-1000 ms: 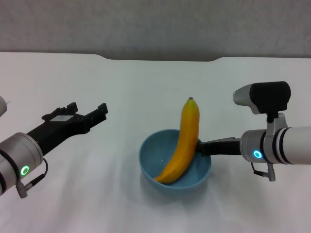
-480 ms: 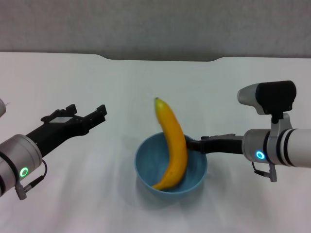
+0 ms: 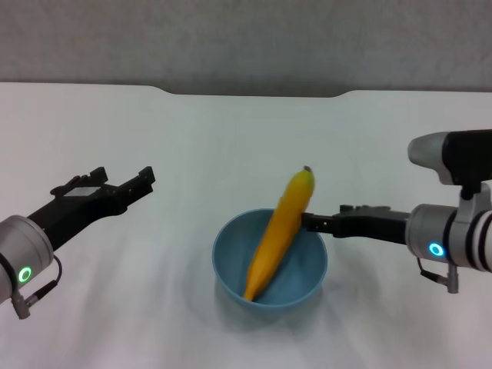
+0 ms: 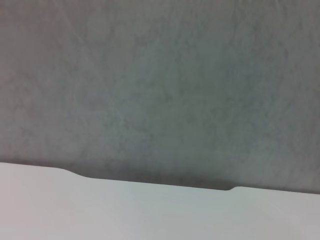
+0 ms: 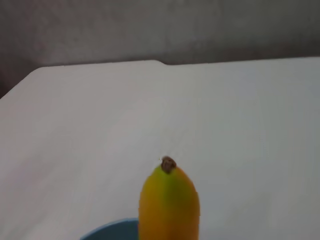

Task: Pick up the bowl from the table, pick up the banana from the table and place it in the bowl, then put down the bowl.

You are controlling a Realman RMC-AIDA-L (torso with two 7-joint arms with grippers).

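The light-blue bowl (image 3: 304,273) rests on the white table (image 3: 231,138) at centre front. The yellow banana (image 3: 280,231) stands slanted in it, its lower end on the bowl's floor and its dark tip up and to the right, above the rim. My right gripper (image 3: 309,223) reaches in from the right, with its tip at the bowl's right rim beside the banana. The right wrist view shows the banana's tip end (image 5: 169,200) close up and a sliver of the bowl's rim (image 5: 112,227). My left gripper (image 3: 123,179) is open and empty, held above the table well left of the bowl.
The table's far edge with its shallow notch (image 3: 254,94) runs along a grey wall. The left wrist view shows only that wall and the notched edge (image 4: 150,181).
The banana has swung in the bowl from leaning left to leaning right. My right arm has drawn back to the right. My left arm has drawn back a little to the left.
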